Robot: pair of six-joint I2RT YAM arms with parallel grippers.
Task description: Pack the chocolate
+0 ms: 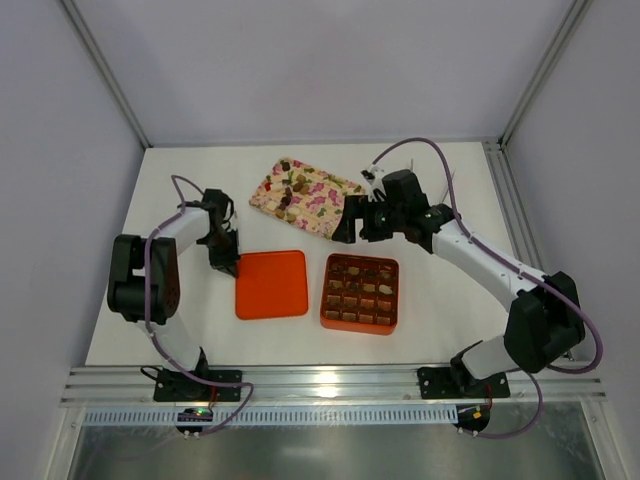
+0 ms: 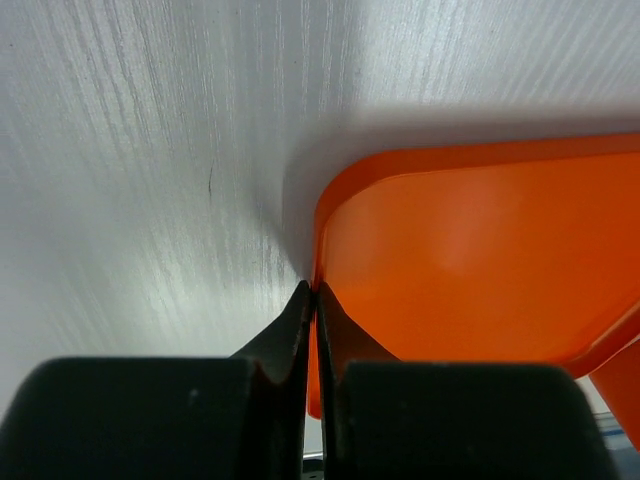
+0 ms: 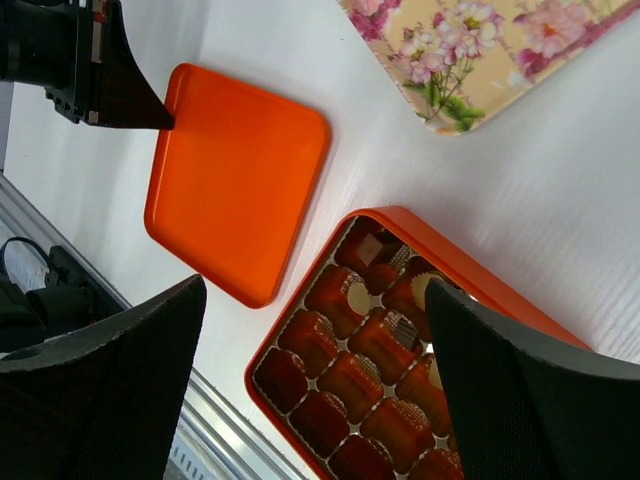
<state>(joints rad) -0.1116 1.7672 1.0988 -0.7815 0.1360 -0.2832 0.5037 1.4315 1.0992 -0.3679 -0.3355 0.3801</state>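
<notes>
Several chocolate lumps (image 1: 290, 190) lie on the pink floral tray (image 1: 322, 210) at the back. A few more chocolates (image 1: 367, 272) sit in the far rows of the orange grid box (image 1: 392, 300); they also show in the right wrist view (image 3: 372, 248). My left gripper (image 1: 226, 262) is shut on the left rim of the orange lid (image 1: 271, 285), which lies flat left of the box; the left wrist view shows the pinch (image 2: 316, 290) on the lid (image 2: 470, 260). My right gripper (image 1: 348, 228) is open and empty, held above the gap between tray and box (image 3: 315, 290).
The box (image 3: 470, 270) and lid (image 3: 240, 180) lie side by side near the table's front edge, with a metal rail (image 1: 330, 380) just beyond. The tray's corner (image 3: 470, 60) shows in the right wrist view. Enclosure posts stand at the back corners.
</notes>
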